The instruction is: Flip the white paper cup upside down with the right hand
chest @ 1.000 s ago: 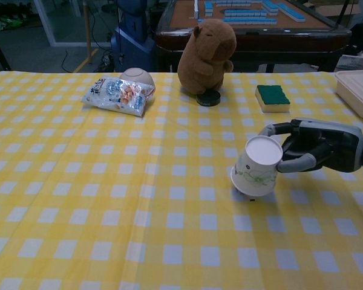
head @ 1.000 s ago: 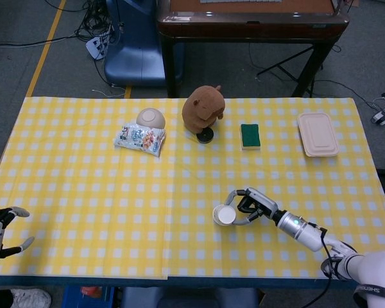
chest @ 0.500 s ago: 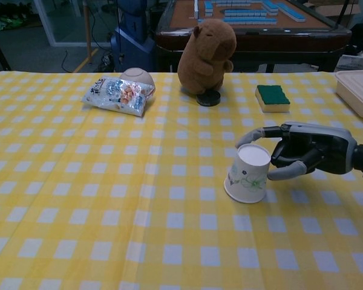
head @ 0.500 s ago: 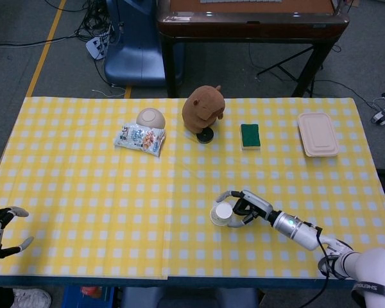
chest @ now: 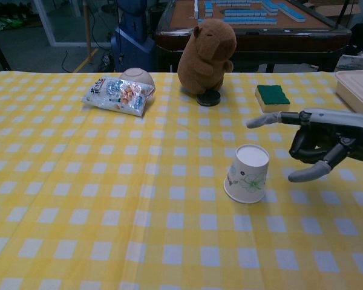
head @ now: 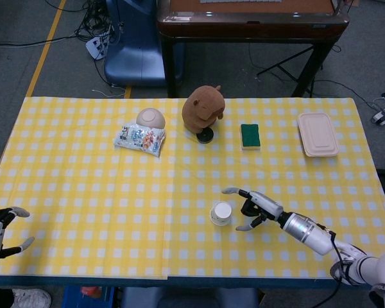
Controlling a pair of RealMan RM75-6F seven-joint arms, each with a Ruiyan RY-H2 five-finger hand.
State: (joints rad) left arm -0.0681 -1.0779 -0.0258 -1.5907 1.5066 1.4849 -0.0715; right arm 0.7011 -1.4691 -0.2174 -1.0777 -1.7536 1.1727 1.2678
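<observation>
The white paper cup [chest: 248, 173] stands upside down on the yellow checked cloth, its flat base up and wide rim on the table; from the head view the cup [head: 221, 212] sits near the table's front middle. My right hand [chest: 317, 143] hovers just right of it with fingers spread, touching nothing. In the head view the right hand [head: 253, 205] is a short gap from the cup. My left hand [head: 3, 226] lies at the front left edge, fingers apart and empty.
A brown plush capybara [head: 203, 110] stands at the back, with a snack packet [head: 140, 137] and an overturned bowl [head: 151, 117] to its left. A green sponge [head: 249, 135] and a beige lidded box [head: 317, 133] lie at the back right.
My right hand let go of the cup and drew back to the right with its fingers opening. The cup went from tilted to standing upside down on the cloth.
</observation>
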